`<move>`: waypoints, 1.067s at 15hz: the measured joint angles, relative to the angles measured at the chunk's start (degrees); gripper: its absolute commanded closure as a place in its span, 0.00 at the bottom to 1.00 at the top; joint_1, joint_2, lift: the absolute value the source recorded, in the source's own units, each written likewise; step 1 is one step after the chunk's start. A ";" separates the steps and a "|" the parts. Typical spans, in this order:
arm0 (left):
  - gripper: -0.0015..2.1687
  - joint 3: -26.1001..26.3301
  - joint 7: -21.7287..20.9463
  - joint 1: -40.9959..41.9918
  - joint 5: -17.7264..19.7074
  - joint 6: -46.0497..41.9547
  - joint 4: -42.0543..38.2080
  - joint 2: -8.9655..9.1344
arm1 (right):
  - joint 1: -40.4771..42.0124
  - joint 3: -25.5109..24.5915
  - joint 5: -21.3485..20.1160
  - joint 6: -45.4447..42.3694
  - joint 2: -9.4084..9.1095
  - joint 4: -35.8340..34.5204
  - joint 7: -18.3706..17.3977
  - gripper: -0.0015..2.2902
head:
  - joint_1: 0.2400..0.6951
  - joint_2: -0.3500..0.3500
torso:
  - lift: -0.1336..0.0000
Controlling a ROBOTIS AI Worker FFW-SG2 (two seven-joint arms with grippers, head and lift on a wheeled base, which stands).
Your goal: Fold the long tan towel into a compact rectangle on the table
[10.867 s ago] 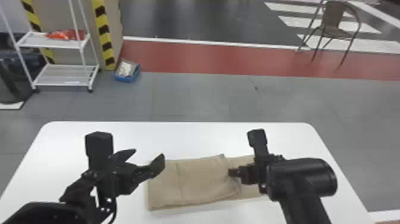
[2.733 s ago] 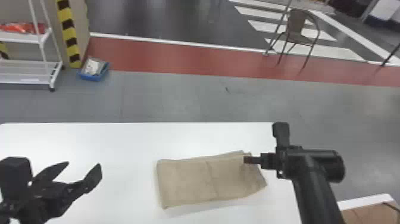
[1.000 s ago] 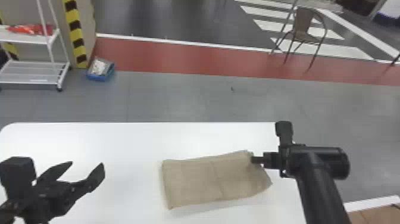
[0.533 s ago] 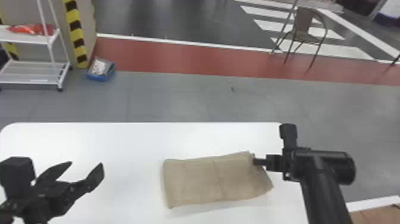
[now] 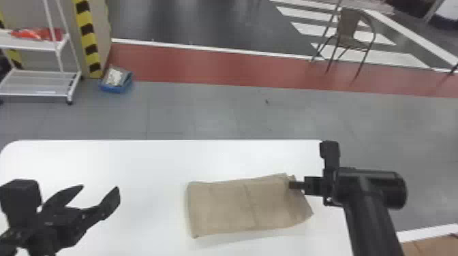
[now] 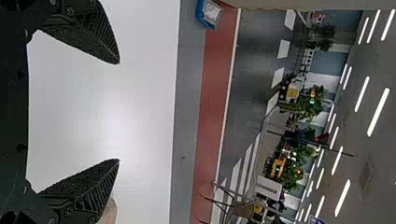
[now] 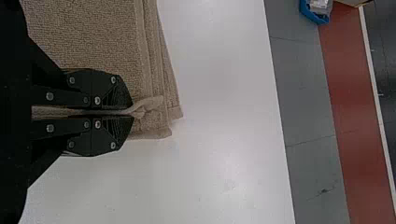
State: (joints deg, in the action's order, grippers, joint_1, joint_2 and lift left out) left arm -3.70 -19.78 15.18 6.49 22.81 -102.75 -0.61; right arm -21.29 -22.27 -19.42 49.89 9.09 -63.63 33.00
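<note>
Tan towel [image 5: 221, 207], layered, lay on the white table [image 5: 146, 163], lower centre of the head view. Right gripper [image 5: 291, 185] had its upper right corner pinched; we judged the skewed end wanted a low, gentle pull, layers kept square. Left gripper [image 5: 100, 188], lower left, hung spread, empty.

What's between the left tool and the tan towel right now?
Only bare white table lies between the left tool and the towel, as the head view shows.
</note>
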 measured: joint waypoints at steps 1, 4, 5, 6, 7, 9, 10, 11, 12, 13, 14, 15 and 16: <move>0.07 0.00 0.00 0.00 0.00 0.00 0.02 0.00 | -0.06 0.04 -0.01 0.16 -0.03 0.00 -0.01 0.47 | 1.00 0.14 | 1.00; 0.07 -0.05 -0.17 0.00 -0.01 0.00 0.17 0.00 | -0.25 0.25 -0.61 0.16 -0.04 0.04 -0.09 0.66 | 1.00 0.14 | 1.00; 0.07 -0.07 -0.20 -0.06 0.00 0.00 0.31 0.00 | -0.30 0.27 -0.63 0.05 -0.05 0.04 -0.13 0.66 | 1.00 0.14 | 1.00; 0.07 -0.10 -0.20 -0.22 0.01 0.00 0.53 0.00 | -0.31 0.09 -0.30 -0.27 -0.27 -0.02 -0.14 0.66 | 1.00 0.14 | 1.00; 0.07 -0.18 -0.23 -0.35 0.01 0.00 0.73 0.00 | -0.21 -0.29 0.33 -0.74 -0.63 -0.55 -0.12 0.66 | 1.00 0.15 | 1.00; 0.07 -0.45 -0.32 -0.47 0.01 -0.02 1.04 0.00 | 1.00 -0.76 3.19 -1.32 -1.05 -3.50 0.46 0.66 | 1.00 0.17 | 1.00; 0.07 -0.69 -0.42 -0.52 0.01 -0.10 1.22 0.00 | 1.74 -0.82 5.06 -1.53 -1.12 -5.61 0.91 0.66 | 1.00 0.18 | 1.00; 0.07 -0.93 -0.51 -0.56 0.01 -0.17 1.34 0.02 | 2.34 -0.94 7.19 -1.68 -1.16 -7.35 1.32 0.66 | 1.00 0.19 | 1.00; 0.07 -1.10 -0.58 -0.59 0.01 -0.25 1.39 0.04 | 2.74 -1.38 9.73 -2.12 -1.18 -8.49 1.90 0.66 | 1.00 0.21 | 1.00; 0.07 -1.23 -0.61 -0.59 0.01 -0.30 1.41 0.05 | 2.85 -1.80 11.41 -2.74 -1.18 -8.95 1.84 0.66 | 1.00 0.21 | 1.00; 0.07 -1.32 -0.64 -0.59 0.05 -0.43 1.41 0.06 | 2.55 -2.06 11.89 -3.79 -1.18 -8.83 1.46 0.66 | 1.00 0.21 | 1.00; 0.07 -1.37 -0.68 -0.59 0.11 -0.70 1.41 0.08 | 1.69 -2.20 11.16 -5.95 -1.10 -6.95 0.78 0.66 | 1.00 0.21 | 1.00; 0.07 -1.39 -0.65 -0.59 0.18 -0.89 1.46 0.07 | 0.62 -2.20 9.94 -8.47 -0.80 -3.67 -0.52 0.66 | 1.00 0.21 | 1.00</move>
State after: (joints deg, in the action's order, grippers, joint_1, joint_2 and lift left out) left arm -5.09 -20.43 14.59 6.67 21.92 -101.30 -0.54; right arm -20.67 -24.47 -9.48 41.42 8.30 -67.30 32.48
